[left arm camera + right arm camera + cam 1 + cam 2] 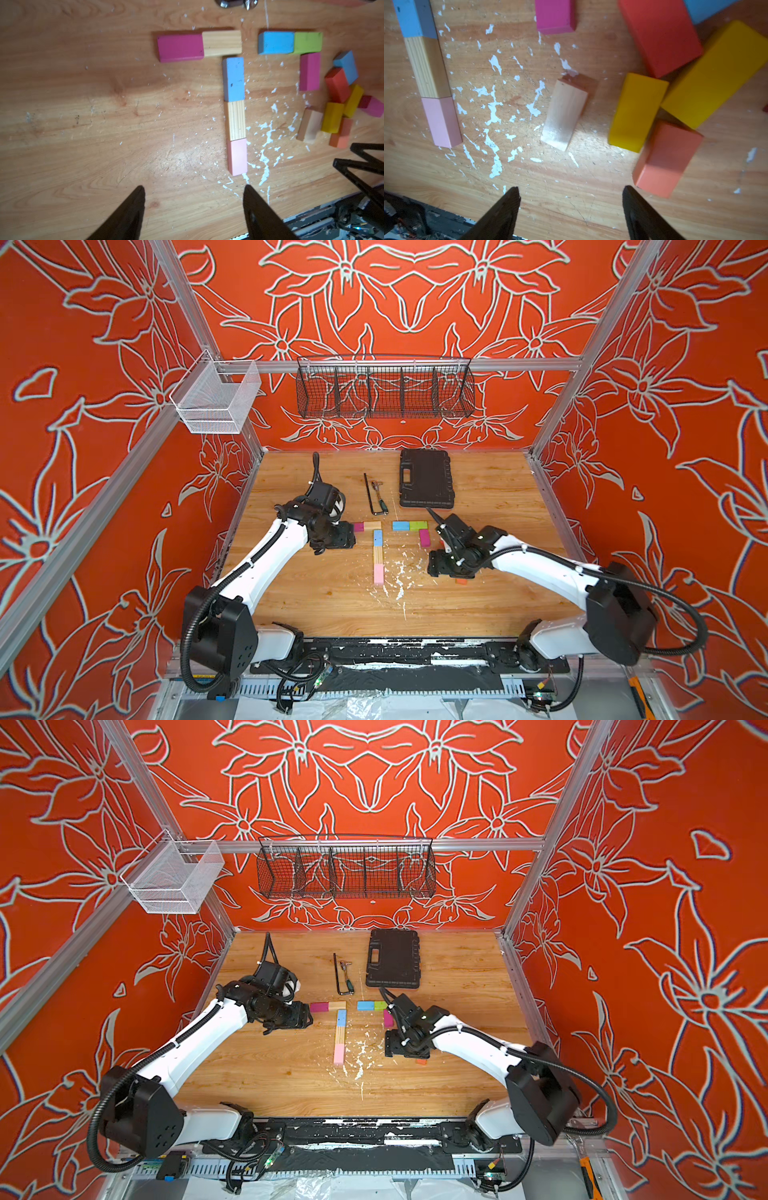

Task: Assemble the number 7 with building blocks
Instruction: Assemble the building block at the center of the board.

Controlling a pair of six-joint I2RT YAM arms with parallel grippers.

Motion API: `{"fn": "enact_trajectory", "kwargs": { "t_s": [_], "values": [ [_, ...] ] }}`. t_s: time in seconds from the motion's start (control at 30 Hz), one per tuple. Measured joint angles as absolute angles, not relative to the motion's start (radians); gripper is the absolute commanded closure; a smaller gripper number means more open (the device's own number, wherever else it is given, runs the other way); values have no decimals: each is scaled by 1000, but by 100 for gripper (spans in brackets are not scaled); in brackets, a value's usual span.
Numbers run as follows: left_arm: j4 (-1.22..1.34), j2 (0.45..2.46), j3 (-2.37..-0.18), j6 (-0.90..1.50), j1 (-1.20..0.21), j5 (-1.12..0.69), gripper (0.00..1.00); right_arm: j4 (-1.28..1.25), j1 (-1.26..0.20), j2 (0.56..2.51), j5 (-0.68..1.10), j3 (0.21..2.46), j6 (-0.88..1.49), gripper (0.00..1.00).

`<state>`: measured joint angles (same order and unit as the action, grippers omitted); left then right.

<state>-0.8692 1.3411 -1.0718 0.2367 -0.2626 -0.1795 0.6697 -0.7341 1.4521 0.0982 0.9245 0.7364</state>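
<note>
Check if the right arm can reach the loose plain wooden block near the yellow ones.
Probably yes: the open right gripper faces the plain wooden block, which lies apart from the nearest yellow block.

Orange block [461, 581] half under the right arm [540, 568]

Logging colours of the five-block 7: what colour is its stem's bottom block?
The bottom block is pale pink; the left wrist view shows it best.
</note>
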Motion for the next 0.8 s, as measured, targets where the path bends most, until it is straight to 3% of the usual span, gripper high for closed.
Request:
{"fn": "enact_trajectory", "kwargs": {
  "t_s": [0.27,0.8],
  "values": [
    [-850,1344,-1075,201,-256,-192,28,676,-812,1613,-1,1045,768,20],
    [-843,1345,-1075,193,-254,-245,28,675,-806,1745,-73,1065,789,26]
  ]
}}
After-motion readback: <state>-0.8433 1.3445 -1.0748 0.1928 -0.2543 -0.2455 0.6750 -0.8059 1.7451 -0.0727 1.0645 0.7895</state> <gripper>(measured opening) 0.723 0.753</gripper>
